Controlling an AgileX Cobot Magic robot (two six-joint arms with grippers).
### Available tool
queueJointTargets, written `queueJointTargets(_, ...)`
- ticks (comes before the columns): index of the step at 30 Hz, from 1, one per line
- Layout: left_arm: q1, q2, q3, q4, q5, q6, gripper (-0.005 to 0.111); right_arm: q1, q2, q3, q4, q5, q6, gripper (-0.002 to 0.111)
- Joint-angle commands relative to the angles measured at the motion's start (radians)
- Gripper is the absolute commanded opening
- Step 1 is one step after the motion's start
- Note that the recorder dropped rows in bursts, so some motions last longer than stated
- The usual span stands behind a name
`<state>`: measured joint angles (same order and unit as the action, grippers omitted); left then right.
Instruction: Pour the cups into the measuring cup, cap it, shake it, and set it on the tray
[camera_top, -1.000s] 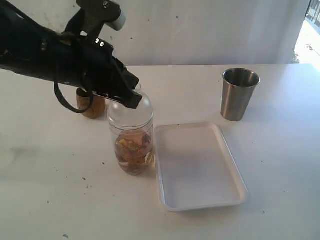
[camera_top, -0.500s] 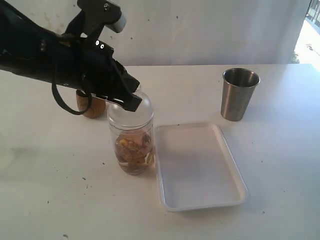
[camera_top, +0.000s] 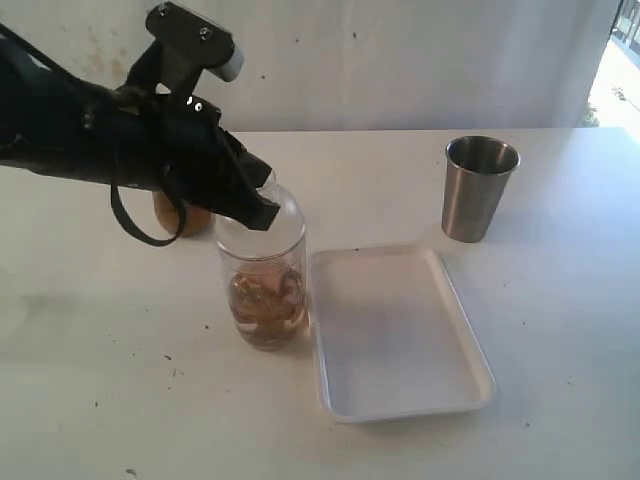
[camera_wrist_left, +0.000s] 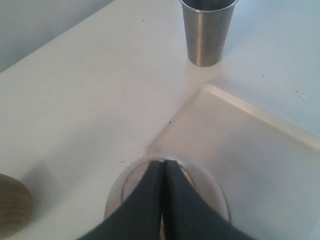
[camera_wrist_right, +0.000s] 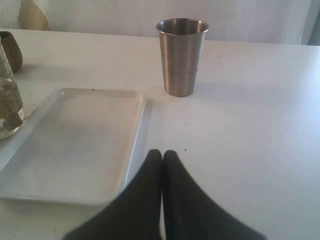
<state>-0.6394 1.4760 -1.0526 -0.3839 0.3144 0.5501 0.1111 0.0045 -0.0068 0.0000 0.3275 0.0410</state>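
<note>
A white table (camera_top: 560, 330) seen from above and in front. A flat white tray (camera_top: 400, 335) lies near the middle. Touching or just beside the tray's left long edge stands the measuring cup (camera_top: 265, 295), a tall clear cylinder holding brownish pieces in its lower part. The clear domed cap (camera_top: 285, 222) sits on its mouth. The steel tumbler (camera_top: 480, 190) stands upright beyond the tray's far right corner, apart from it. The small wooden cup (camera_top: 190, 218) stands beyond the measuring cup, farther from the tray and partly hidden by the black left arm.

The left claw (camera_wrist_left: 162, 167) hangs right over the cap, fingers clenched together with no gap. They do not pinch the cap's neck. The right claw (camera_wrist_right: 162, 154) is also clenched and holds nothing, well above the table.

Pouring looks done and the capping step appears to be finishing. Shaking likely comes next. That calls for a firm hold on the cylinder, with the cap fully seated so nothing spills.
</note>
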Motion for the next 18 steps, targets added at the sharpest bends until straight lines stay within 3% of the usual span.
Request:
queueJointTargets(1, -0.002, -0.011, 0.003, -0.012, -0.049, 0.001, 0.011, -0.004, -0.005, 0.007, 0.000, -0.009, 0.001, 0.000)
queueJointTargets(10, -0.002, -0.101, -0.001, -0.012, -0.044, 0.001, 0.069, -0.004, -0.005, 0.007, 0.000, -0.009, 0.001, 0.000)
queueJointTargets(14, 0.000, -0.198, -0.001, 0.042, 0.018, -0.073, 0.072, -0.004, -0.005, 0.007, 0.000, -0.009, 0.001, 0.000)
queueJointTargets(18, 0.051, -0.294, -0.001, 0.432, 0.160, -0.420, 0.071, -0.004, -0.005, 0.007, 0.000, -0.009, 0.001, 0.000)
